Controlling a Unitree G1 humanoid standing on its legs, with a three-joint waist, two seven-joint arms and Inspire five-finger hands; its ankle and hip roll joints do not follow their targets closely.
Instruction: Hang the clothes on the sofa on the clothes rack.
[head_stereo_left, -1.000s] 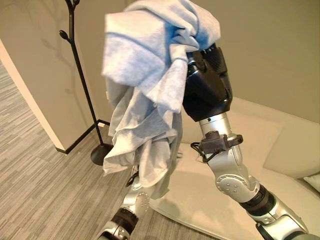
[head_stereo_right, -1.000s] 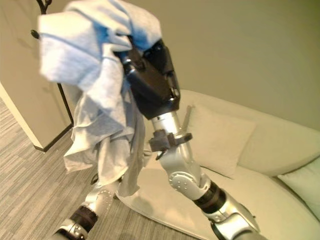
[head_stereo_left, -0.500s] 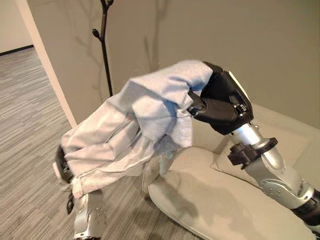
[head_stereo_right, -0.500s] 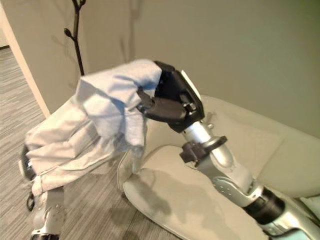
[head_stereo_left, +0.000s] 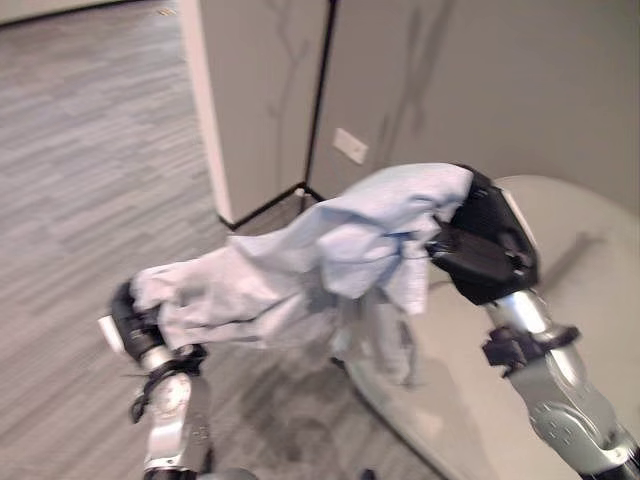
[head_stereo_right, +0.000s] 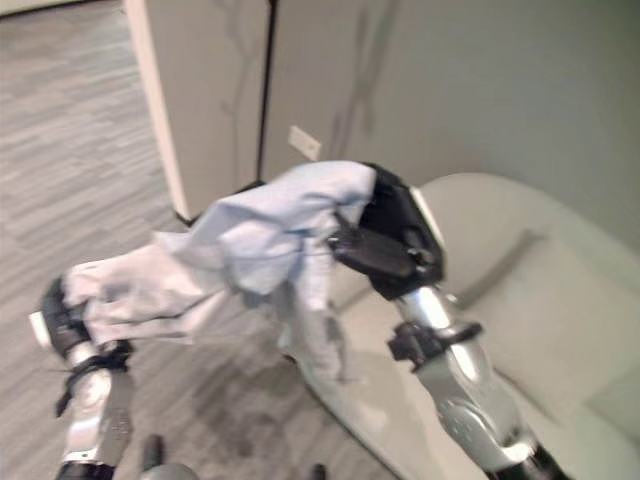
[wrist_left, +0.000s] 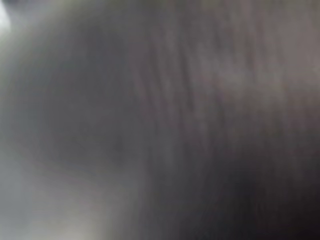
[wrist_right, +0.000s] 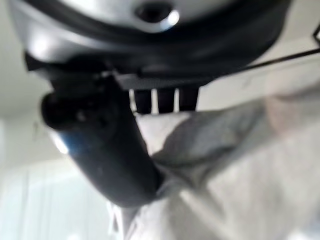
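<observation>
A light grey-blue garment (head_stereo_left: 320, 255) is stretched between my two hands in front of me, with a fold hanging down from its middle. My right hand (head_stereo_left: 487, 250) holds its upper end above the sofa's edge; in the right wrist view the thumb (wrist_right: 100, 145) presses into the cloth (wrist_right: 225, 180). My left hand (head_stereo_left: 130, 320) grips the lower end out over the floor, partly wrapped in cloth. The clothes rack's thin dark pole (head_stereo_left: 321, 95) stands against the wall corner, behind the garment and apart from it. Its hooks are out of the picture.
The pale sofa (head_stereo_left: 590, 270) curves along the right, under and behind my right arm. A beige wall corner (head_stereo_left: 205, 110) juts out left of the rack, with grey striped floor (head_stereo_left: 90, 150) beyond. A white socket plate (head_stereo_left: 350, 146) sits low on the wall.
My head camera has swung down and the picture has shifted. The garment, bunched high on my right hand a second ago, is now lowered and pulled out between both hands.
</observation>
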